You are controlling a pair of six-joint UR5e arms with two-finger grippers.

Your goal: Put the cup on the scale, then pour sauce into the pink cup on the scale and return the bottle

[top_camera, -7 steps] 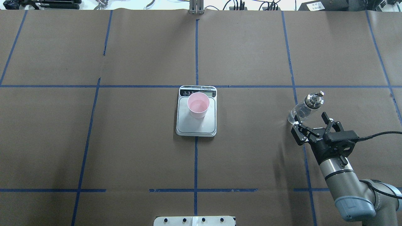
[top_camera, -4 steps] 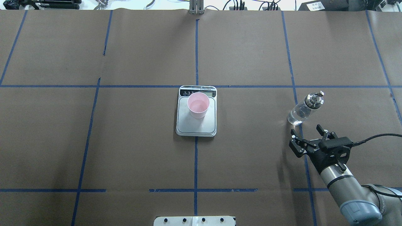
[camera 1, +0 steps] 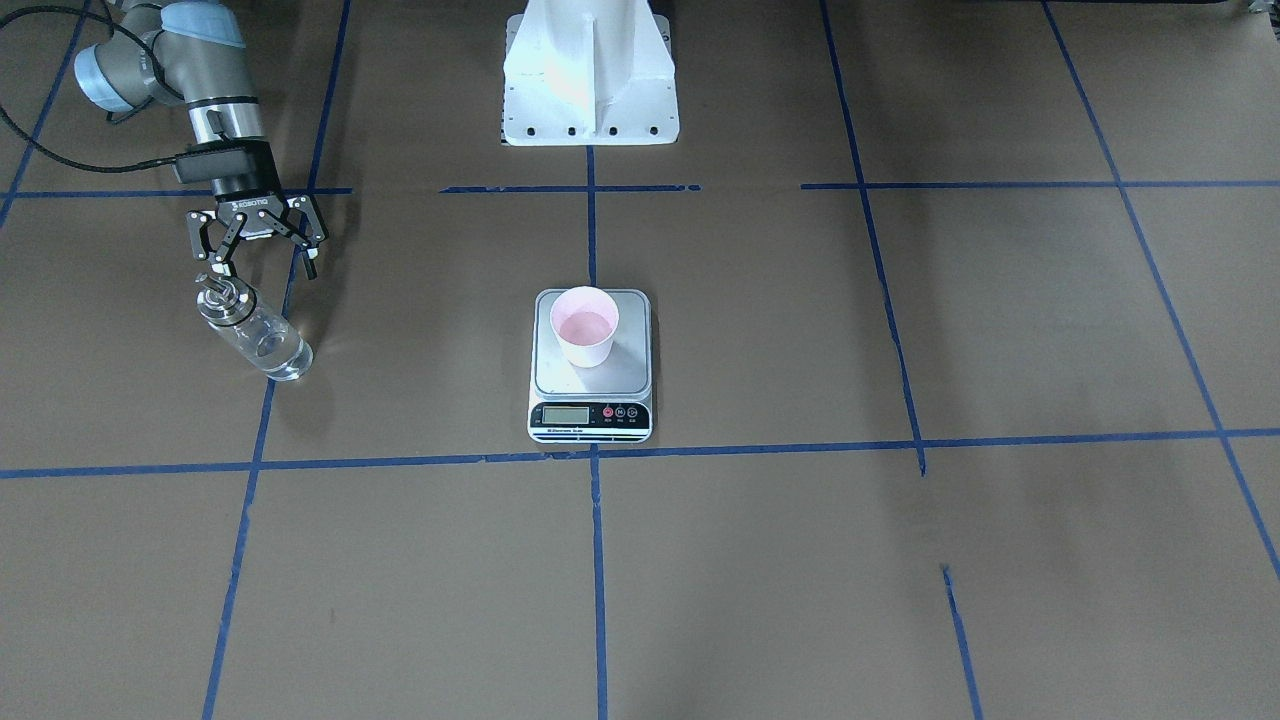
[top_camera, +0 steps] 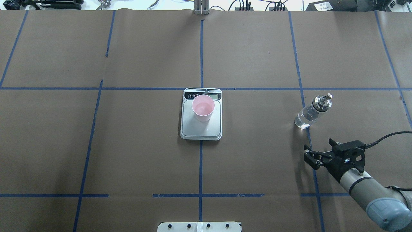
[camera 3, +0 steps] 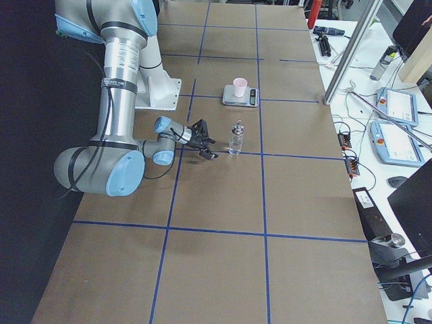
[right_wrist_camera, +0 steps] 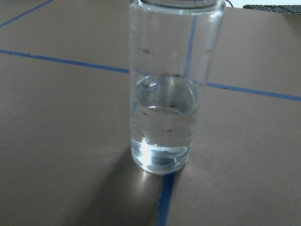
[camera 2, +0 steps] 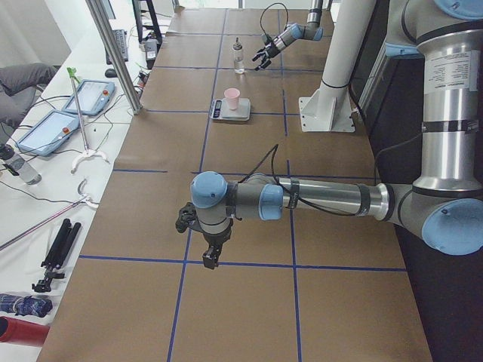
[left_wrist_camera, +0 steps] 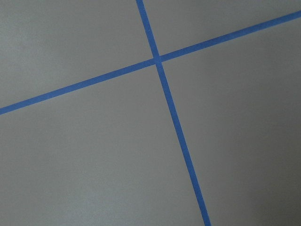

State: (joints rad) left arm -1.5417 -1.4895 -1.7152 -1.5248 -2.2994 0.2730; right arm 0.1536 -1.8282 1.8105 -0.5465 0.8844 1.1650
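Observation:
The pale pink cup [top_camera: 203, 108] stands upright on the silver-grey scale [top_camera: 201, 130] at the table's middle, and both also show in the front view, cup [camera 1: 584, 325] on scale [camera 1: 625, 375]. The clear glass bottle [top_camera: 310, 112] with its silver pourer stands upright on the table to the right, partly filled with clear sauce [right_wrist_camera: 164, 127]. My right gripper [top_camera: 317, 147] is open and empty, a short way in front of the bottle [camera 1: 255, 335]. My left gripper [camera 2: 202, 243] shows only in the left side view, well above the table far from the scale. It is open.
The white robot base [camera 1: 590, 80] stands in front of the scale. Blue tape lines [left_wrist_camera: 164, 94] grid the brown table. A side bench with tablets [camera 2: 72, 109] and cables runs along the table's far edge.
My right gripper has drawn back from the bottle toward the robot's side, still open. The bottle, cup and scale have not moved.

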